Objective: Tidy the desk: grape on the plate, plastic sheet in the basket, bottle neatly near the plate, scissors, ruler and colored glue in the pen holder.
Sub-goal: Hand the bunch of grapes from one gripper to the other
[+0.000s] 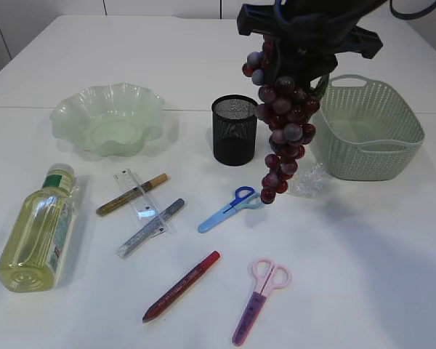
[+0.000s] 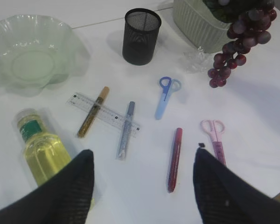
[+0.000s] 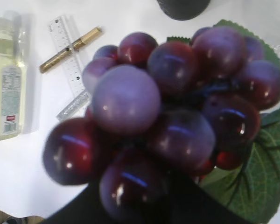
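1. The grape bunch (image 1: 282,123) is a long cluster of dark red and purple berries, some frosted pale, with green leaves at its top; it hangs in the air, well clear of the table, between the black mesh pen holder (image 1: 235,129) and the grey-green basket (image 1: 369,129).
2. Its lowest berries dangle just above the handles of the blue scissors (image 1: 227,209), beside the crumpled clear plastic sheet (image 1: 308,182) that lies against the basket's front.
3. The right gripper (image 1: 299,51) is at the top of the exterior view, closed on the head of the bunch, its black arm coming in from the upper right; in its wrist view the berries fill the frame and hide the fingertips.
4. The left gripper (image 2: 142,186) hovers above the near edge of the table, its two dark fingers spread wide with nothing between them, angled down over the red glue pen (image 2: 174,159).
5. The frilled green plate (image 1: 107,118) sits at the far left, well apart from the grapes.
6. The bottle (image 1: 38,230) of yellow liquid lies on its side at the near left.
7. The clear ruler (image 1: 139,200) lies across the gold glue pen (image 1: 131,194) and the silver glue pen (image 1: 151,227).
8. The pink scissors (image 1: 259,298) lie at the front, near the red pen.
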You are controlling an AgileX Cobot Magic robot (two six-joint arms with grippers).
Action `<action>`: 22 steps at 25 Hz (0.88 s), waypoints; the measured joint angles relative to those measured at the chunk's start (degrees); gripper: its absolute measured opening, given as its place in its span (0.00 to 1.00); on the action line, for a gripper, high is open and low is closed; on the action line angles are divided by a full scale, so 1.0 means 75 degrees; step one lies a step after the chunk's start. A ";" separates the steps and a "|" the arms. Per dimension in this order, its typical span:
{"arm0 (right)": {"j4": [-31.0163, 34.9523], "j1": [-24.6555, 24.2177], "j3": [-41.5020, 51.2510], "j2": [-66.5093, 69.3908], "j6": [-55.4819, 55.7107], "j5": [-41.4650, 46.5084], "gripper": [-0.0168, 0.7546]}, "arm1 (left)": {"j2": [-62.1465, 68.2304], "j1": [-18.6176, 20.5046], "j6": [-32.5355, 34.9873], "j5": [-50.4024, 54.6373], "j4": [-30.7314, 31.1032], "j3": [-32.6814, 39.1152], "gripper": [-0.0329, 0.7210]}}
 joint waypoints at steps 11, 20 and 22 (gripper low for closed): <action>0.1337 0.0107 -0.0376 -0.0032 -0.1062 0.0031 0.20 | 0.1941 0.0000 0.3348 -0.0431 -0.2538 0.0000 0.73; 0.2114 0.0371 -0.0609 -0.0032 -0.1811 0.0060 0.20 | 0.3584 0.0000 0.6540 -0.0513 -0.5231 0.0000 0.74; 0.2288 0.0371 -0.0732 -0.0032 -0.1917 0.0060 0.20 | 0.3928 0.0000 0.7126 -0.0450 -0.5760 0.0000 0.74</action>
